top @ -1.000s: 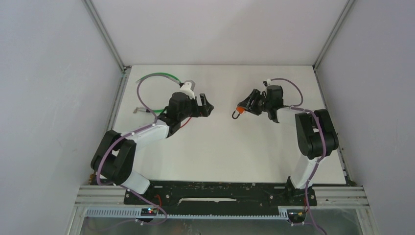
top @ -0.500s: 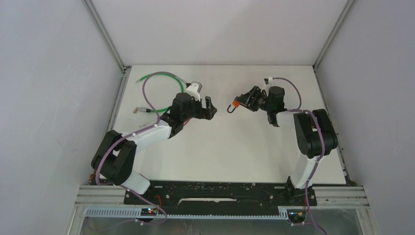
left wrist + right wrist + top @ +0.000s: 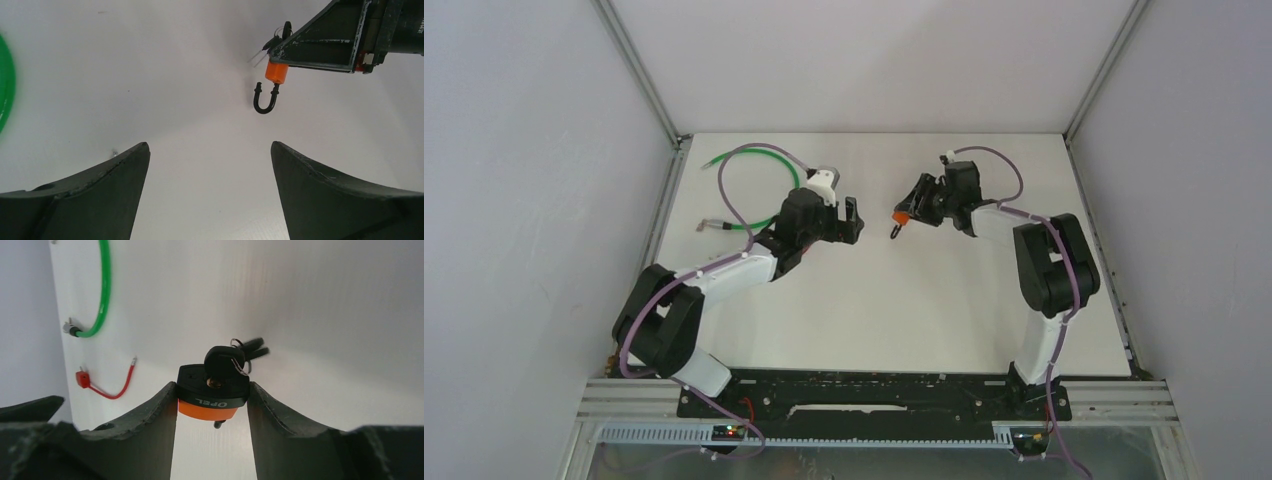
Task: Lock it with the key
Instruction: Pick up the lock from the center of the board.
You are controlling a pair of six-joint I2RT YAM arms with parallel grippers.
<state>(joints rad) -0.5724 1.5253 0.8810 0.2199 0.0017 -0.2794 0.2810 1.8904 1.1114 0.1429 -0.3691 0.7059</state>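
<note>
An orange and black padlock [image 3: 213, 390] is clamped by its sides between the fingers of my right gripper [image 3: 212, 385]. A black-headed key [image 3: 223, 359] with a ring of spare keys sits in its keyhole. In the top view the padlock [image 3: 902, 214] is held above the table's middle back. Its black shackle [image 3: 265, 100] hangs open, with one leg free of the body. My left gripper [image 3: 208, 147] is open and empty, pointing at the padlock [image 3: 276, 73] from a short way to its left. In the top view the left gripper [image 3: 852, 220] stands apart from the lock.
A green cable [image 3: 754, 152] loops over the table's back left; it also shows in the right wrist view as the green cable [image 3: 104, 290]. A red lead [image 3: 107, 387] lies on the white table near the left arm. A small plug [image 3: 709, 224] lies at the left edge.
My right gripper has carried the padlock back and a little to the left. My left gripper has shifted slightly and stayed open.
</note>
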